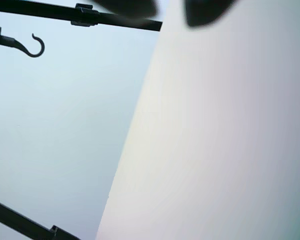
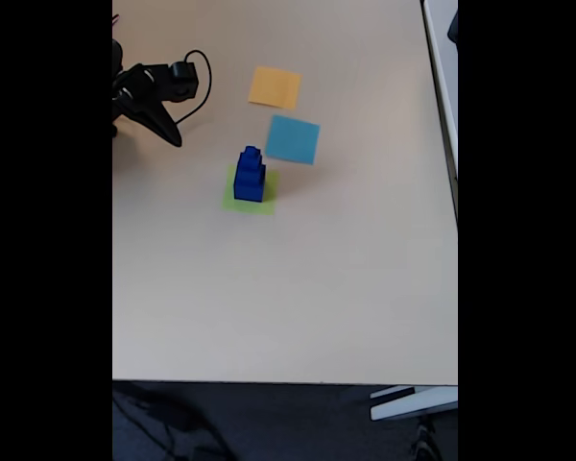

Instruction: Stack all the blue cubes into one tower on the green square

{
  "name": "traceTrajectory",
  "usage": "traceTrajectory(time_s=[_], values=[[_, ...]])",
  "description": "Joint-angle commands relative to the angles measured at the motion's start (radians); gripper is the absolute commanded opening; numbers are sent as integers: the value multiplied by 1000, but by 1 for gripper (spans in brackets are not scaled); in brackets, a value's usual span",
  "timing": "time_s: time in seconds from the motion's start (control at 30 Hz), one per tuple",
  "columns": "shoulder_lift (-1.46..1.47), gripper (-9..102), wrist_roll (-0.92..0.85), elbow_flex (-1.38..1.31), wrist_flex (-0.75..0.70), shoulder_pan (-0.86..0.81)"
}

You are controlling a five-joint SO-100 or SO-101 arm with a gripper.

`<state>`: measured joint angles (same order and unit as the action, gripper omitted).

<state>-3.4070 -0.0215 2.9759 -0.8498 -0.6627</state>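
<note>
The blue cubes stand as a stepped tower, largest lowest and smallest on top, on the green square near the table's middle in the fixed view. My gripper hangs at the table's far left, well up and left of the tower, touching nothing. Its fingers taper into a single dark wedge with nothing between them, so it looks shut. In the wrist view the gripper shows as two blurred dark tips at the top edge, over bare table.
An orange square patch and a light-blue square patch lie flat up and right of the tower. A black cable loops off the arm. The table's front edge runs along the bottom.
</note>
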Motion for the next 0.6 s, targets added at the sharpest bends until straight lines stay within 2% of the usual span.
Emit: traceTrajectory(time_s=[0.0,0.2,0.57], values=[[141,0,12,-199,-40,6],[293,0,17,-362,-83,37],[330,0,140,-341,-87,101]])
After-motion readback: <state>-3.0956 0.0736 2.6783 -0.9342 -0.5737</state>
